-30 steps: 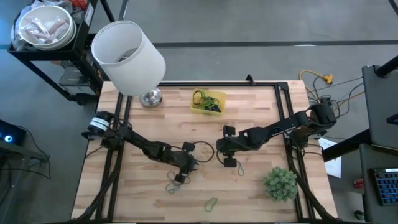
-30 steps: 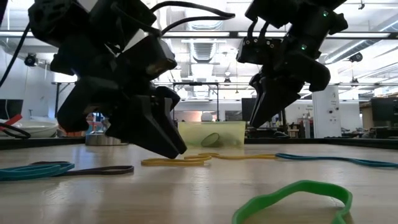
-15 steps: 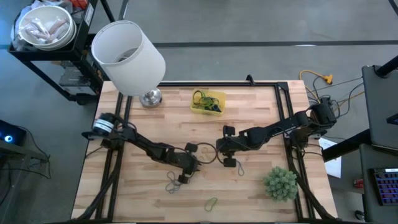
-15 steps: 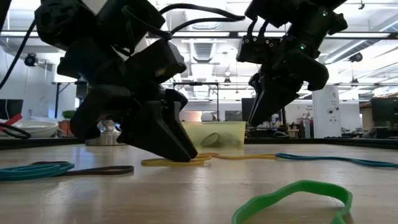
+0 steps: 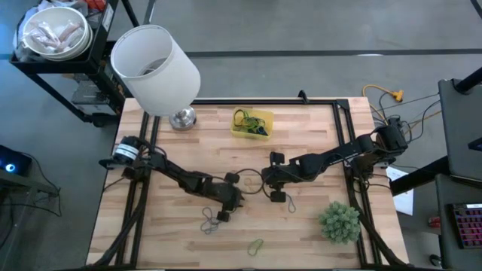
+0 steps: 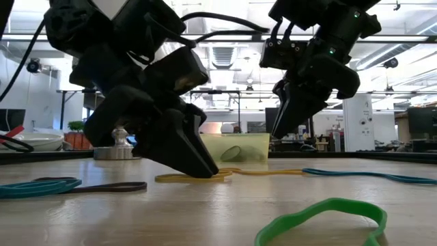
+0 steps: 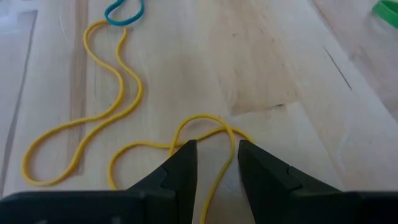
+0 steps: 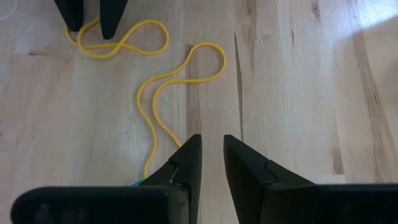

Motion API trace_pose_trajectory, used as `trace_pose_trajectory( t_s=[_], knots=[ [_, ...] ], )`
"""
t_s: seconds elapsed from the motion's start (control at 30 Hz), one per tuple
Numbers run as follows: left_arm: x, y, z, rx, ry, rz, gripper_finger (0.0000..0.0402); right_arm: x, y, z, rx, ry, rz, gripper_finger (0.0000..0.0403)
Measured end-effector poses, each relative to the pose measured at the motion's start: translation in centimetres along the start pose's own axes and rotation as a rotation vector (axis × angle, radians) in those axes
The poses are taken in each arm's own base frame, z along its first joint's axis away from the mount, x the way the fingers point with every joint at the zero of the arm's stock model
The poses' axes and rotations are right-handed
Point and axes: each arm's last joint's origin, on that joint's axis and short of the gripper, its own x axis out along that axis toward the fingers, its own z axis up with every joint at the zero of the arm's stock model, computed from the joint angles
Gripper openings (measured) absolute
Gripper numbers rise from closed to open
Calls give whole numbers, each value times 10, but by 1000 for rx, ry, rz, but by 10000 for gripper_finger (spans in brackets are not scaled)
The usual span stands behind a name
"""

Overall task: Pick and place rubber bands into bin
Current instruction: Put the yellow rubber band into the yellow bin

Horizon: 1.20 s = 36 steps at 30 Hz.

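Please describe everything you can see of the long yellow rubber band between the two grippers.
The long thin yellow rubber band lies flat on the light wooden table, slack and twisted into several winding loops. One loop passes between the open fingers of the left gripper, which stands down at the table. A second yellow band runs toward the right gripper, beside a blue-green band.

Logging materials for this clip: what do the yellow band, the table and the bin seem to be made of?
Yellow band: likely rubber; a thin, matte loop lying limp in loose curves.
Table: pale wood, apparently butcher-block; visible grain and plank seams, low-sheen finish.
Bin: probably plastic; translucent yellow, with a band showing through its wall.
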Motion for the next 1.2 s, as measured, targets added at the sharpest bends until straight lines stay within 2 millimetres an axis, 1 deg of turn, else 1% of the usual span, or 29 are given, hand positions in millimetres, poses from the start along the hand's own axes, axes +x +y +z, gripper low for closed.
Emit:
trace_pose_trajectory(
  t_s=[0.2,0.3,0.4,0.53,0.57,0.93,1.2],
  knots=[
    [0,1,-1,-8,11,-8,104,0,0,0,0,-1,0,61],
    [0,1,-1,-6,13,-10,93,0,0,0,0,-1,0,61],
    [0,1,-2,2,17,-14,66,0,0,0,0,-1,0,61],
    [0,1,-3,25,30,-19,15,0,0,0,0,0,0,61],
    [0,2,-3,27,31,-18,8,0,0,0,0,0,0,61],
    [-1,2,1,68,10,-9,0,0,0,0,-5,0,0,61],
    [-6,0,5,83,2,27,0,0,0,0,-6,1,0,61]
  ],
)
